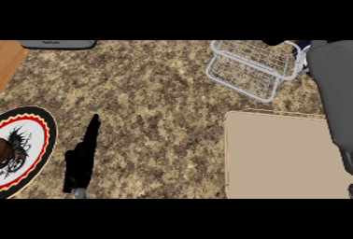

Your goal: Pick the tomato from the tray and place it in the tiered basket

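So the right forearm (pixel 334 93) runs up the 3 o'clock edge toward the tiered basket (pixel 251 67) at about 1 o'clock, and the right robot hand is out of sight up by the basket's far corner, so I can't tell if it's open, closed or holding anything. No tomato showing anywhere: the tan tray (pixel 276 156) at 4 o'clock looks bare, and I can't make one out through the basket wires either. My guess is the arm is up there because the drop-off is underway, with the tomato hidden in that hand or behind the arm. The left robot hand (pixel 84 156) is parked at 8 o'clock on the bench (pixel 151 93), fingers straight and relaxed, just resting near the patterned plate (pixel 24 149), clear of the action.
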Controlling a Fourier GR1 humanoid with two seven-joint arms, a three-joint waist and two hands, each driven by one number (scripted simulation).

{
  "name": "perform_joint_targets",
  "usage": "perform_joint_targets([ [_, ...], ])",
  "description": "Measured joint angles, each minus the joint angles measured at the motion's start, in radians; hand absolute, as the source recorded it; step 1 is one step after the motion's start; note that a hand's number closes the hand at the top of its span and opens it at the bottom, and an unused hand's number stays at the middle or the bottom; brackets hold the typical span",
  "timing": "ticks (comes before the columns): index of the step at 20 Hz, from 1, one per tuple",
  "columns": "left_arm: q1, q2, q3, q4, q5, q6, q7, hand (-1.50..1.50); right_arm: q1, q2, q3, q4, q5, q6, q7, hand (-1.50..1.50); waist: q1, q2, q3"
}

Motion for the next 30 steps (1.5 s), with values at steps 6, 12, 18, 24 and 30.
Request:
perform_joint_targets([
  [6,0.009,0.013,0.011,-0.013,0.01,-0.021,0.01,0.0,-0.012,0.068,-0.117,0.082,-0.115,-0.093,-0.082,-1.5,-0.001,0.001,0.0],
  [12,0.005,0.007,0.017,-0.005,0.007,-0.021,0.012,0.0,-0.032,0.091,-0.214,0.072,-0.21,-0.186,-0.163,-1.5,-0.009,-0.003,0.001],
  [18,0.028,0.007,0.026,-0.016,0.007,-0.019,0.002,0.0,-0.008,0.01,-0.295,0.0,-0.209,-0.313,-0.185,-1.5,-0.022,-0.007,-0.001],
  [24,0.046,0.008,0.037,-0.022,0.008,-0.016,0.002,0.0,0.087,-0.131,-0.392,-0.121,-0.237,-0.306,-0.092,-1.5,-0.046,-0.015,-0.001],
  [30,0.064,0.008,0.055,-0.024,0.017,-0.015,-0.011,0.0,0.294,-0.264,-0.552,-0.29,-0.386,-0.155,-0.051,-1.5,-0.067,-0.02,0.0],
])
